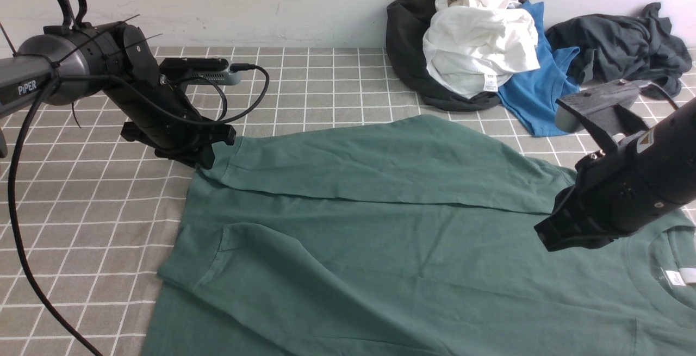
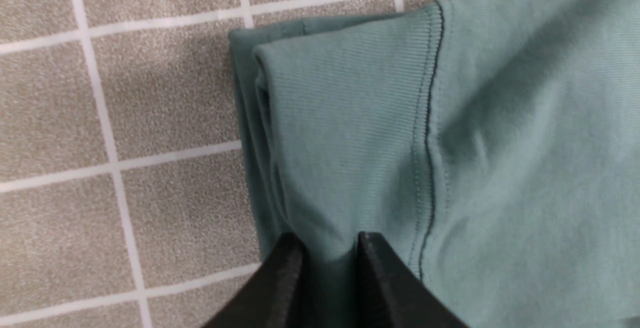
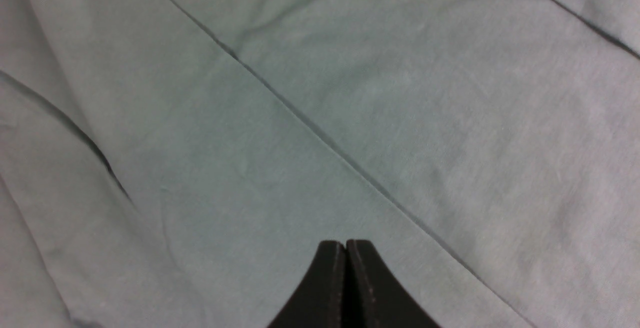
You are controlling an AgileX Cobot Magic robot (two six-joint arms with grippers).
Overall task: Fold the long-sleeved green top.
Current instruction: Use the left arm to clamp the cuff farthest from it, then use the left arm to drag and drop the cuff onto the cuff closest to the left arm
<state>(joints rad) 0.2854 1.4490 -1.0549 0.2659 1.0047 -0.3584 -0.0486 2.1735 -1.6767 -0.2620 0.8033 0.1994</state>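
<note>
While my left gripper (image 2: pixel 330 242) pinches a cuff (image 2: pixel 345 117) of the green long-sleeved top (image 1: pixel 380 225), my right gripper (image 3: pixel 346 244) hangs clenched, empty, above it.

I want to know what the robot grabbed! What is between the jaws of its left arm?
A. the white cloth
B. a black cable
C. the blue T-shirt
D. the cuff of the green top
D: in the left wrist view, the ribbed cuff of the green long-sleeved top runs up between the left arm's two black jaws.
</note>
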